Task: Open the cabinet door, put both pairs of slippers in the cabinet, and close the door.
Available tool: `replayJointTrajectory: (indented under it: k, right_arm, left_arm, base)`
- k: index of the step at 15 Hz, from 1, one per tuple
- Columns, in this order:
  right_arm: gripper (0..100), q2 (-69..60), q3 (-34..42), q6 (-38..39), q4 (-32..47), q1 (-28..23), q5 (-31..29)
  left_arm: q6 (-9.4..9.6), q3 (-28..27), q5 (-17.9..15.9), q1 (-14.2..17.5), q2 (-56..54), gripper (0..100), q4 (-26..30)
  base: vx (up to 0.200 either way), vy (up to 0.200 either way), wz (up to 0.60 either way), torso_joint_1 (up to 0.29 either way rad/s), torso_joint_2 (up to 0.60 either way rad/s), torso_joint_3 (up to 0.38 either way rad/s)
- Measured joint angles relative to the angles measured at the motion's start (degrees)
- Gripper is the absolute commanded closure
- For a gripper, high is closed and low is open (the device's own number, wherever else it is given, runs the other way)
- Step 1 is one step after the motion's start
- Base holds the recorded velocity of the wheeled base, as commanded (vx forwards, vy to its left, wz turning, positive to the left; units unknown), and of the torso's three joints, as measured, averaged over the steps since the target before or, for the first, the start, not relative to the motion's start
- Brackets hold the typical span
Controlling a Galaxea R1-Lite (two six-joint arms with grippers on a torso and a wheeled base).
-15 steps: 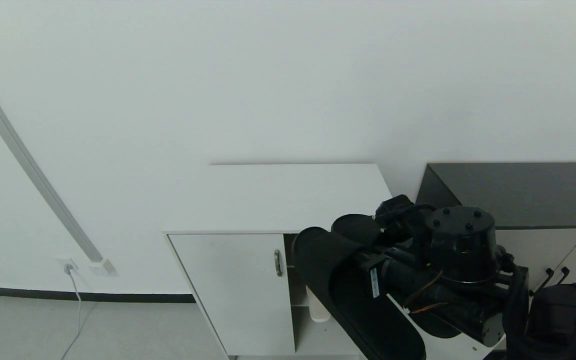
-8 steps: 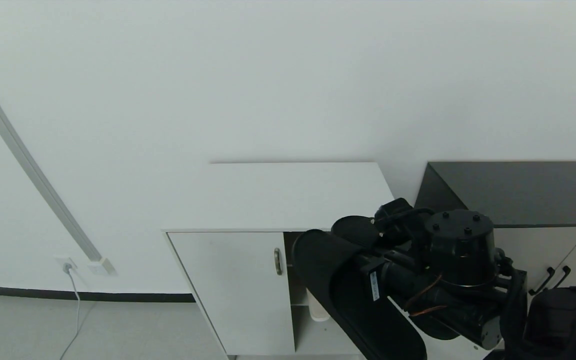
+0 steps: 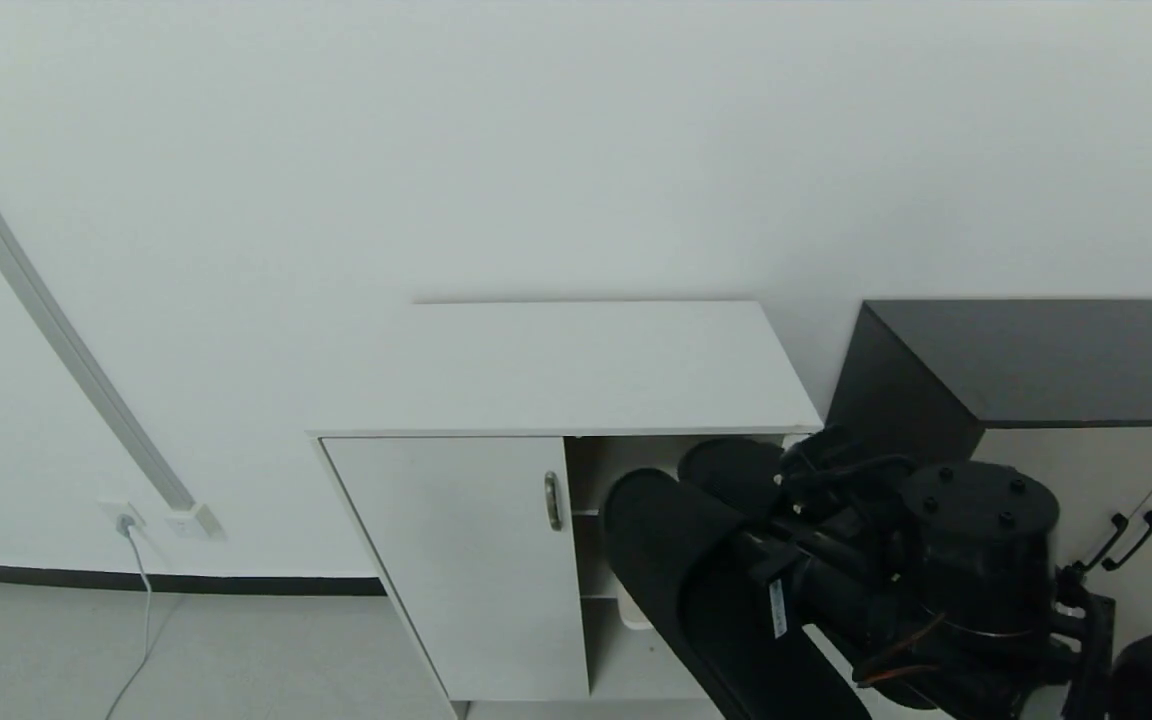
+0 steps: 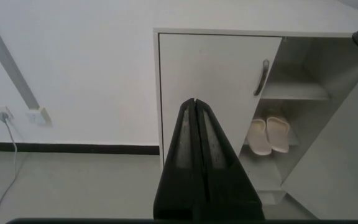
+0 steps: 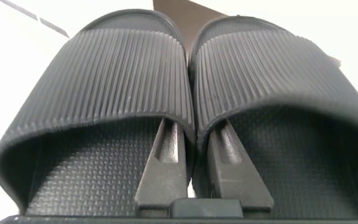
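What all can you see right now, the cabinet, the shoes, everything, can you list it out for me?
White cabinet: one, white, against the wall; left door shut, right side open.
Black slippers: one pair, black, held before the open side.
Pale slippers: one pair, cream, on a shelf inside the white cabinet.
Dark-topped cabinet: one, dark top, pale doors, right of the white cabinet.
Wall socket: one, white, low on the wall, left of the white cabinet.
Wall trunking: one, pale grey, slanting down towards the wall socket.
Right gripper: black, shut on the black slippers.
Left gripper: black, shut, empty.
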Motion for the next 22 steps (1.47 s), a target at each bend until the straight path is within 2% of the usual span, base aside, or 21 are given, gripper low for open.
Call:
replayJointTrajectory:
  k: [3,14,22]
  right_arm:
    - [100,-0.80,3.30,0.16,-1.78,1.85,-0.50]
    - [100,1.12,3.72,0.54,-1.91,2.51,-0.52]
    - [100,1.49,3.78,0.54,-1.91,2.51,-0.63]
  left_arm:
    - [0.00,0.00,-0.04,-0.02,0.00,100,0.00]
    - [-0.06,0.00,-0.04,-0.02,0.00,100,0.00]
    - [-0.11,0.00,-0.04,-0.02,0.00,100,0.02]
  base:
    - [0.000,0.000,0.00,-0.209,0.49,0.274]
    - [0.000,0.000,0.00,-0.211,0.54,0.318]
    - [0.000,0.000,0.00,-0.152,0.48,0.328]
